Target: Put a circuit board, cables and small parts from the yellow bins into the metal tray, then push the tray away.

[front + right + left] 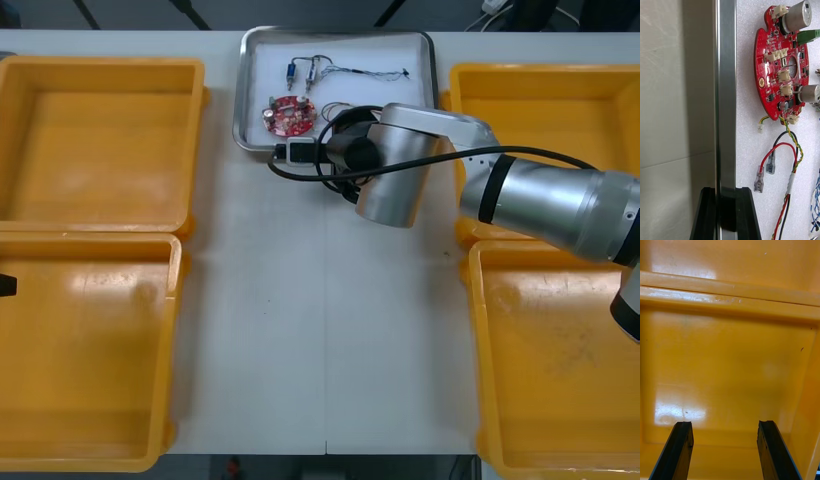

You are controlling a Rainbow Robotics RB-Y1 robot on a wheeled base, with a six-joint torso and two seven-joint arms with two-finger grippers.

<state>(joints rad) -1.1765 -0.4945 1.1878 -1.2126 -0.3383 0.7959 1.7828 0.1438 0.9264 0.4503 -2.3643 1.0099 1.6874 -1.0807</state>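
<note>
Front view has the tray [241, 90] at the far middle of the counter [320, 330], between the yellow bins, and we see it holding a red circuit board [289, 115], thin cables [365, 71] and small metal parts [292, 72] on its white inside. With those things in it, we judge the loading done and the push to be the step in hand. The right arm [540, 195] reaches in from the right side, across the counter, its wrist bent over the tray's near rim. In the right wrist view the right gripper [725, 191] straddles that rim [725, 93]: one finger stands on the counter side, the other inside the tray, and the metal edge sits pinched between them. We take this grip as a way to steer the tray while it slides, so it does not skid off line or turn. The circuit board [784, 63] lies just inside the rim, and a red and yellow cable [792, 161] trails from it toward the inner finger, near but apart from it; a push should keep clear of that wire. The left gripper [725, 423] hangs over a yellow bin [733, 363] on the left, fingers spread wide and holding nothing, out of the way of the work.
</note>
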